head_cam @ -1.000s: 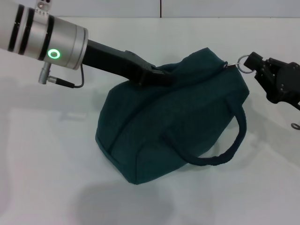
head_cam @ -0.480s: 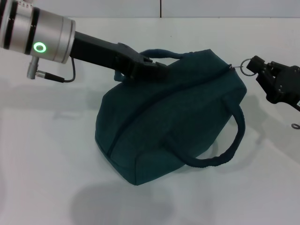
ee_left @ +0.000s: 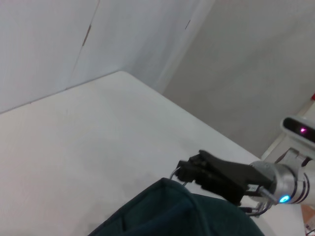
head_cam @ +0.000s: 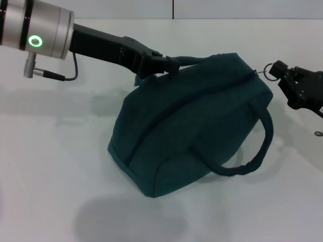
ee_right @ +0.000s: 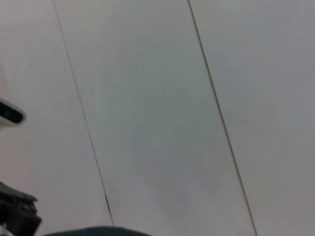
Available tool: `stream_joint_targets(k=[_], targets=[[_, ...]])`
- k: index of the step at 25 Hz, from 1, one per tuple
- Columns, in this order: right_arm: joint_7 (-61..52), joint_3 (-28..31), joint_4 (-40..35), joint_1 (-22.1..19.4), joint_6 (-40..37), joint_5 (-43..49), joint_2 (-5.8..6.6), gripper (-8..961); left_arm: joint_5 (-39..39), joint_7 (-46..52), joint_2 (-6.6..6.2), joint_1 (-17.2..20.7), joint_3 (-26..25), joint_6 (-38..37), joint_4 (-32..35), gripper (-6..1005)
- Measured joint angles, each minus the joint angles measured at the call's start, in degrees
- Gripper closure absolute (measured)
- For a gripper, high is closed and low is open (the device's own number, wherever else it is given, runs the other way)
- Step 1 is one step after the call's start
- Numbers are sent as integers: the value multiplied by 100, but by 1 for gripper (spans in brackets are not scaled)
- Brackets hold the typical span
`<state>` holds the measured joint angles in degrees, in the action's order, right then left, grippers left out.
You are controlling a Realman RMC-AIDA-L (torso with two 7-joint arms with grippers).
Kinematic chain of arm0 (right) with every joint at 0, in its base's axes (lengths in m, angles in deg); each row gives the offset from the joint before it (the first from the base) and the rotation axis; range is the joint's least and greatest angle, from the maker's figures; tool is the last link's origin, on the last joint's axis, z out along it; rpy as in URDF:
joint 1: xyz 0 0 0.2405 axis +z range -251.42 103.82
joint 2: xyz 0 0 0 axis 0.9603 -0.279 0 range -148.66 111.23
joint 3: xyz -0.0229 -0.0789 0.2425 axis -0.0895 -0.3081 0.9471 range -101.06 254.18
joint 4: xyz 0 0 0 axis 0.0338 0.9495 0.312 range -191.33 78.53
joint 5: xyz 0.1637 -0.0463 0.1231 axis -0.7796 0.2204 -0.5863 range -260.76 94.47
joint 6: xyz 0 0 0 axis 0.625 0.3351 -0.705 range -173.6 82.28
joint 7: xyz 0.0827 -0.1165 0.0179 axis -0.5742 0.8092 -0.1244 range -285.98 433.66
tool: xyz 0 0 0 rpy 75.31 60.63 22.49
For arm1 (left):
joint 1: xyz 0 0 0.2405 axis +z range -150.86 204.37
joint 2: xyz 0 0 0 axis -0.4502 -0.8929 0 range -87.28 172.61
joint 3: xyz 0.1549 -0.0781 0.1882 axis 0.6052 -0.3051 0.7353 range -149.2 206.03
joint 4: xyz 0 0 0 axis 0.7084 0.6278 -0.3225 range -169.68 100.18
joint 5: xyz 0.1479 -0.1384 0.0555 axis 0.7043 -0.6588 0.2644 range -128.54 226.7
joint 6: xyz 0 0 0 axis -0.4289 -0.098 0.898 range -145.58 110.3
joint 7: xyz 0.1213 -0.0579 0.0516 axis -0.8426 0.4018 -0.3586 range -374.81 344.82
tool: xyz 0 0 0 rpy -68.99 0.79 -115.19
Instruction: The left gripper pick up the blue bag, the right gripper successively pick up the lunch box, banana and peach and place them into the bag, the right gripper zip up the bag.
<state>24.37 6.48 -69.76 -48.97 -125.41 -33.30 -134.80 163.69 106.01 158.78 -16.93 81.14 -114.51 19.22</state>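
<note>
Two grippers are at the blue bag (head_cam: 189,123), one at each end of its top. The bag rests on the white table (head_cam: 50,166), tipped so that its base corner nearest the camera touches the surface while the upper end leans toward the right gripper. Its zip seam runs closed along the top, from the low near end up to the high far end.

Left gripper (head_cam: 169,64) — positioned at the bag's upper left edge, fingers closed on the rear carry handle (head_cam: 194,59), which stands up from the bag as a short loop. The arm reaches in from the left of the bag, a green ring light showing on its silver wrist section.

Right gripper (head_cam: 276,69) — positioned just off the bag's upper right corner, fingers pinched together on the metal ring of the zip pull (head_cam: 266,71). The pull sits at the extreme top end of the seam. In the left wrist view the same gripper (ee_left: 186,172) appears beyond the bag's dark fabric (ee_left: 187,216), ring at its tip.

The front handle (head_cam: 252,151) hangs loose down the bag's near right side, curving out over the table. No lunch box, banana or peach is visible outside the bag. The right wrist view shows mostly pale wall panels.
</note>
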Motion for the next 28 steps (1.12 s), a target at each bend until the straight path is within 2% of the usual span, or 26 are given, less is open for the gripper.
stream_joint_targets(k=[5,10,14,18,24,26,28], targets=[[0,-51,1,31,123,48,-2,937,-89,-12,-22,9,-140,26,-27,852],[-18,-75,38,-16,-458,53,1,937,-95,-60,54,16,-294,194,-42,838],[-36,-76,78,-19,-996,33,14,937,12,-70,141,-107,-126,293,-19,827],[-43,-76,87,-21,-1050,28,3,937,253,-7,202,-273,152,493,-18,816],[-39,-76,149,-35,-1068,28,-2,937,738,199,315,-482,355,709,-25,591],[-35,-69,152,-61,-1091,28,-2,937,820,290,318,-511,503,812,-29,385],[-26,-50,152,-84,-1114,24,-2,937,828,358,319,-519,608,862,-29,382]])
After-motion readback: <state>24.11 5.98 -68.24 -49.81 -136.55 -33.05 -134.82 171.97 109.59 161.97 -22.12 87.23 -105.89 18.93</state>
